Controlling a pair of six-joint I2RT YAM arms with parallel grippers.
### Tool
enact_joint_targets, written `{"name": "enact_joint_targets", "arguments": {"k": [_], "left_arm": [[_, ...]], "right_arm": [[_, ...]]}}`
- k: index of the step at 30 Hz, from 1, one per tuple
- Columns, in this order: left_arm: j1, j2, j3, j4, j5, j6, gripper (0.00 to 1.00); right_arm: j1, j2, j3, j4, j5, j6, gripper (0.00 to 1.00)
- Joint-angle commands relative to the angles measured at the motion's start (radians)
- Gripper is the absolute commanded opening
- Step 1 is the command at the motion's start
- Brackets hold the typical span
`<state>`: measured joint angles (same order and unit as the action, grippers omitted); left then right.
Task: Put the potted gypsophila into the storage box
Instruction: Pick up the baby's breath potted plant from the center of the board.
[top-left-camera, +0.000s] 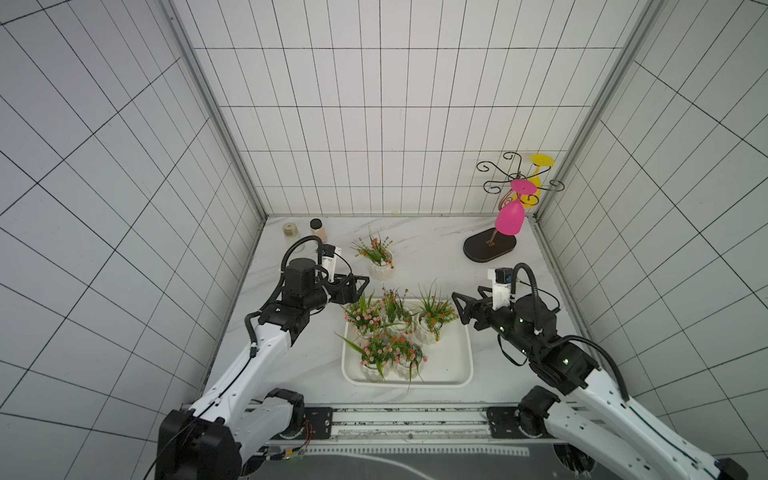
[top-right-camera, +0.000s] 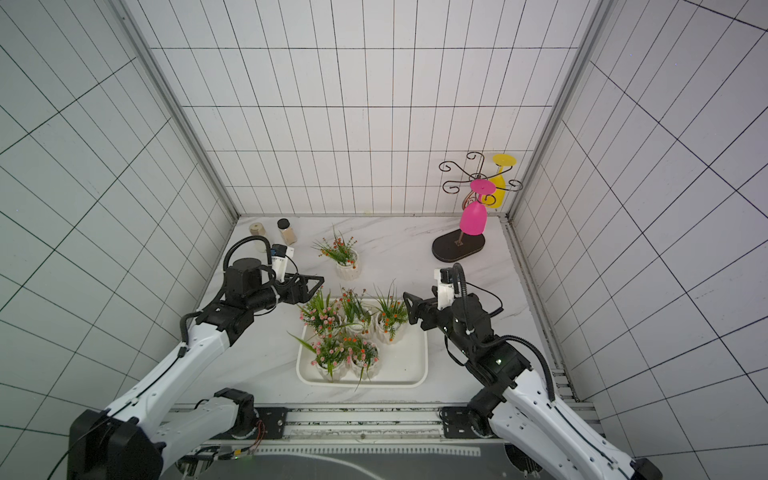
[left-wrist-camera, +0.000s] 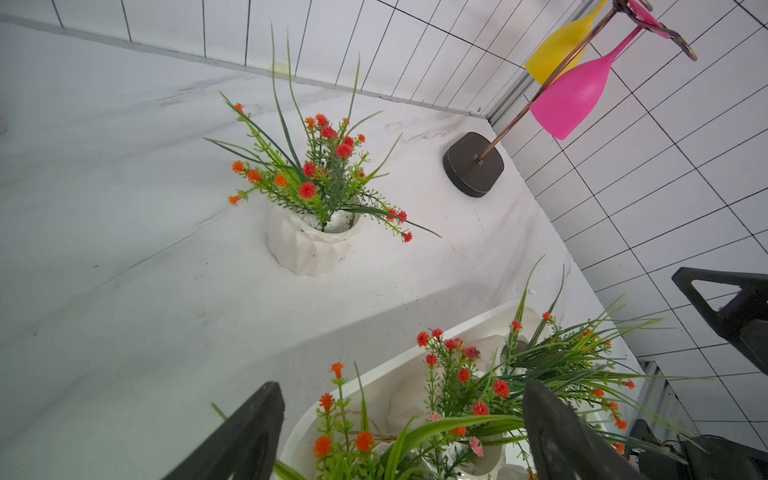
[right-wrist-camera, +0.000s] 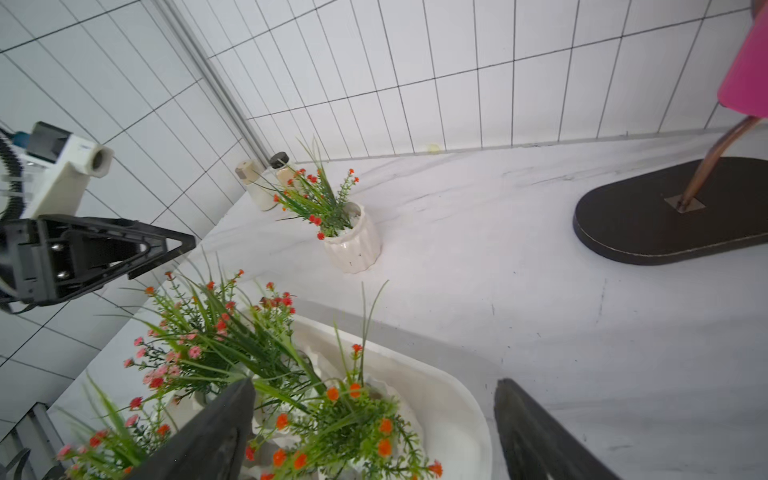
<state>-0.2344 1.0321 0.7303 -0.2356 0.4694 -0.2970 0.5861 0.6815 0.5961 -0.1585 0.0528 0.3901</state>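
The storage box (top-left-camera: 451, 361) (top-right-camera: 409, 361) is a shallow white tray in the middle of the table. Several potted gypsophila stand in its back and left part, among them one with pink flowers (top-left-camera: 363, 318) and one with orange flowers (top-left-camera: 432, 322). One more potted gypsophila (top-left-camera: 380, 266) (top-right-camera: 347, 266) (left-wrist-camera: 311, 245) (right-wrist-camera: 353, 245) stands alone on the table behind the box. My left gripper (top-left-camera: 360, 286) (top-right-camera: 316, 284) (left-wrist-camera: 403, 390) hovers open above the box's back left corner. My right gripper (top-left-camera: 459, 307) (top-right-camera: 409, 307) (right-wrist-camera: 374, 386) hovers open at the back right corner. Neither holds anything.
Two lidded seasoning jars (top-left-camera: 291, 232) (top-left-camera: 318, 230) stand at the back left corner. A glass rack with a dark oval base (top-left-camera: 489, 247) stands at the back right, with a pink glass (top-left-camera: 510, 220) and a yellow glass (top-left-camera: 536, 183) hanging on it. Tiled walls enclose three sides.
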Motion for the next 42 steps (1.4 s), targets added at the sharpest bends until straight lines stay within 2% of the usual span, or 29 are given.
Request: {"name": "enact_joint_targets", "arguments": {"k": [1,7,15,27,34,42], "left_arm": [[0.001,-0.014,0.007,0.002,-0.067,0.037,0.91],[0.001,0.016,0.028,-0.019,-0.115,0.062,0.95],[-0.012,0.062,0.049,-0.037,-0.179,0.094,0.97],[-0.126,0.166,0.091,-0.069,-0.360,0.183,0.97],[-0.213,0.274,0.104,0.048,-0.467,0.182,0.97],[-0.213,0.454,0.190,0.095,-0.486,0.211,0.97]], "right_arm": [[-0.117,0.056,0.104,-0.050,-0.210,0.012,0.91],[-0.323,0.183,0.145,-0.064,-0.414,0.030,0.90],[-0.484,0.291,0.157,-0.052,-0.548,0.062,0.91],[-0.547,0.337,0.141,0.017,-0.636,0.046,0.91],[-0.569,0.340,0.113,0.069,-0.681,0.066,0.91],[-0.584,0.351,0.105,0.089,-0.705,0.059,0.91]]}}
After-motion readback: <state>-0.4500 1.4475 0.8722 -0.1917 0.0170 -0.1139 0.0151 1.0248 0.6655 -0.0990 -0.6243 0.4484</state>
